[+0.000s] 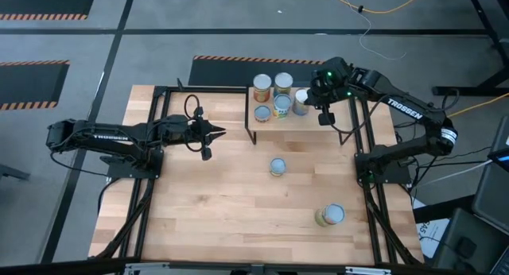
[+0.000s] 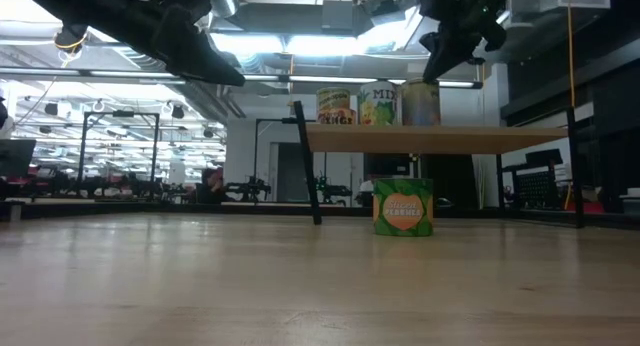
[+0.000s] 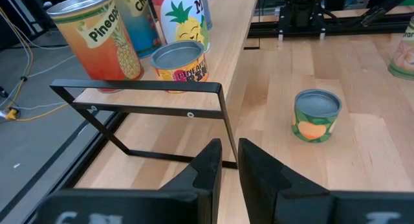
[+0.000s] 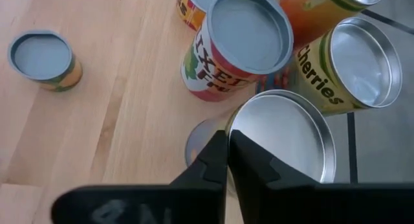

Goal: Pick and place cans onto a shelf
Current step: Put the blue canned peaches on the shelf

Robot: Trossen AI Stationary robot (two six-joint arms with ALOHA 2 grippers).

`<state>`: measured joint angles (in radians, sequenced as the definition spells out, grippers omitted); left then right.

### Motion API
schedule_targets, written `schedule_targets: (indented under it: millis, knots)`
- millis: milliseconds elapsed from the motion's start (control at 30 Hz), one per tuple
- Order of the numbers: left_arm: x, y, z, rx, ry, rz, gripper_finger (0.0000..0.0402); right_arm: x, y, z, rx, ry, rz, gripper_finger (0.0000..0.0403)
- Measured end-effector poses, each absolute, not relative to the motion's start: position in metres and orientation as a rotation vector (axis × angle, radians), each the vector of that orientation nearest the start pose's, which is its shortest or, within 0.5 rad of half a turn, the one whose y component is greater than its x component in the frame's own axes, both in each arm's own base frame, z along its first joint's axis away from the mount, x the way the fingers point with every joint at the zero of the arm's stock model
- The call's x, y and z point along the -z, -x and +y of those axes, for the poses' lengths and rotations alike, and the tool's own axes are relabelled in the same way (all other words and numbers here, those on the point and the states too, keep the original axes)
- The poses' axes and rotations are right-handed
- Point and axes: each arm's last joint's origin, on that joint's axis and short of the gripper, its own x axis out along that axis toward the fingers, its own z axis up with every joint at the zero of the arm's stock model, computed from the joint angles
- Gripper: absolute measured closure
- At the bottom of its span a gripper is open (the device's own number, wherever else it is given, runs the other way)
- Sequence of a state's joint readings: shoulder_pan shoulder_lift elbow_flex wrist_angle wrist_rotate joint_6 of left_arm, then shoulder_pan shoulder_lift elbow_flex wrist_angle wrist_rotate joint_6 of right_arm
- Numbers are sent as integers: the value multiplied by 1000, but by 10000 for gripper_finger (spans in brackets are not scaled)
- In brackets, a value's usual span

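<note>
right gripper (image 4: 228,153) closed, holding a can by its rim

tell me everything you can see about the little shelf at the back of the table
The shelf is a small rack: a light wood rectangular board on a thin black metal frame with slanted legs. It stands upright at the table's far edge, nearer the right arm. Five cans stand on its board, some tall, some short. Seen from table height, the space beneath the board looks open. The right gripper hangs just above the board's right part, not touching it.
</note>
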<state>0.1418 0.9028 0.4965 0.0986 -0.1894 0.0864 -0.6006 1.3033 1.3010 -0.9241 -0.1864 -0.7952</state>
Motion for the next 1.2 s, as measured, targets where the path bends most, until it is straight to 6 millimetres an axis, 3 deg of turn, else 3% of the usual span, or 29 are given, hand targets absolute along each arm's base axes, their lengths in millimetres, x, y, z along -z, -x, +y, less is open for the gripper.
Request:
schedule_targets:
  millis: [167, 467, 800, 1200]
  knots:
    - [-240, -194, 33, -315, -92, 323, 357, -341, -214, -140, 54, 356, 926, 384]
    - [-240, -194, 33, -315, -92, 323, 357, -346, -216, -150, 295, 356, 938, 385]
    - [-240, -194, 33, -315, -92, 323, 357, -349, -211, -161, 443, 165, 860, 385]
    - [-240, -194, 33, -315, -92, 323, 357, -345, -212, -168, 443, 50, 836, 385]
